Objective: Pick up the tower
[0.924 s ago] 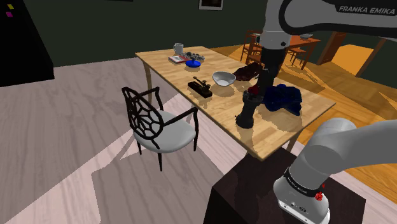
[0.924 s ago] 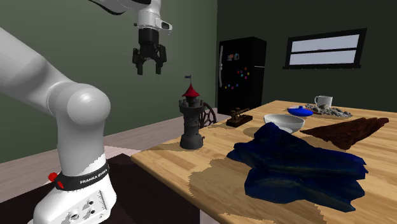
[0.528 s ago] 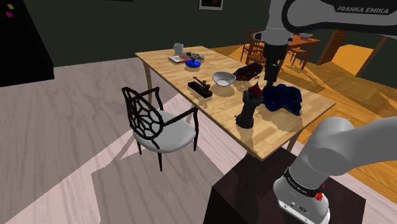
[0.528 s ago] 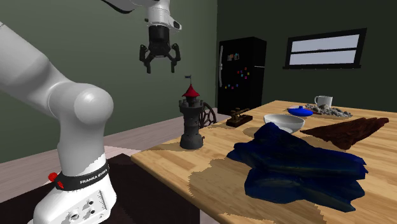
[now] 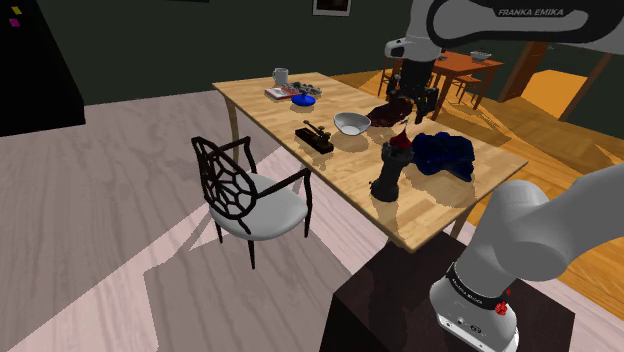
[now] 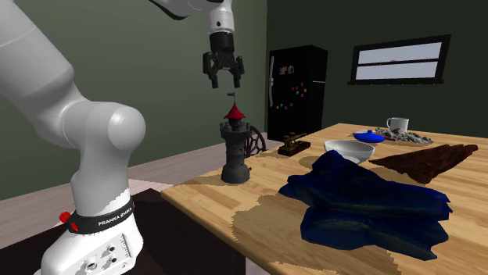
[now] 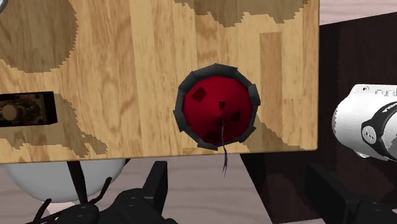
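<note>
So, hand (image 6: 223, 78) hangs w/ fingers (image 7: 158, 184) apart, tower (image 6: 235, 152) nearly under it: line up, drop straight down, squeeze its body.

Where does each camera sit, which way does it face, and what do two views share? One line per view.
Shoulder view: beside the stand, looking down across the table; arm base and gripper show.
Second exterior view: low at the table's edge, facing the tower and fridge; arm shows.
Wrist view: above the tower, looking down; open fingers show.
All share the tower.
</note>
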`<act>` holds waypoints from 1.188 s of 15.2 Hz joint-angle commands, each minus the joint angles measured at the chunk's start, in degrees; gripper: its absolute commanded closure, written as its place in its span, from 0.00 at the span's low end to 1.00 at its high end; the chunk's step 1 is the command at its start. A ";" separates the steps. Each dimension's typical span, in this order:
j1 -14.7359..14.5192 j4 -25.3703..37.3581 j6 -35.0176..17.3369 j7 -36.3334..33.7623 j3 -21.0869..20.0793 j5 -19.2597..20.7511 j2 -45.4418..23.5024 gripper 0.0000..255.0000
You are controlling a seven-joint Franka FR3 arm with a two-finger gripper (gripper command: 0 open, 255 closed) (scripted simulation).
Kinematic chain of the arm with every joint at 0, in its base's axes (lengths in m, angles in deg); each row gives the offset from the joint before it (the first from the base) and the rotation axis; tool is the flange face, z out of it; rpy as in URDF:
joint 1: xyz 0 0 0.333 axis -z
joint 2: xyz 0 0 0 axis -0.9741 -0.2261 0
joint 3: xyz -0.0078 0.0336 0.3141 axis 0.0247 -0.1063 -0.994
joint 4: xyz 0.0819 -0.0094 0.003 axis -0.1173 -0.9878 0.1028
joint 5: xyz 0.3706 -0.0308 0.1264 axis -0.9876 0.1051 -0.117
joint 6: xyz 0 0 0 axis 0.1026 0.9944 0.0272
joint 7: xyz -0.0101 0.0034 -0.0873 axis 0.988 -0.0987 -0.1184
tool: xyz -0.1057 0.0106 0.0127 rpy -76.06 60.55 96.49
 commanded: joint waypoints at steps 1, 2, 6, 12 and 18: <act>-0.83 -0.49 -1.27 3.52 1.14 0.68 -0.20 0.00; -0.78 -1.31 -1.99 3.40 1.27 0.81 -0.11 0.00; -0.57 -4.49 -4.89 2.93 1.85 1.36 0.16 0.00; -0.52 -4.95 -5.29 2.89 1.94 1.46 0.23 1.00; -0.51 -4.97 -5.29 2.89 1.94 1.46 0.24 1.00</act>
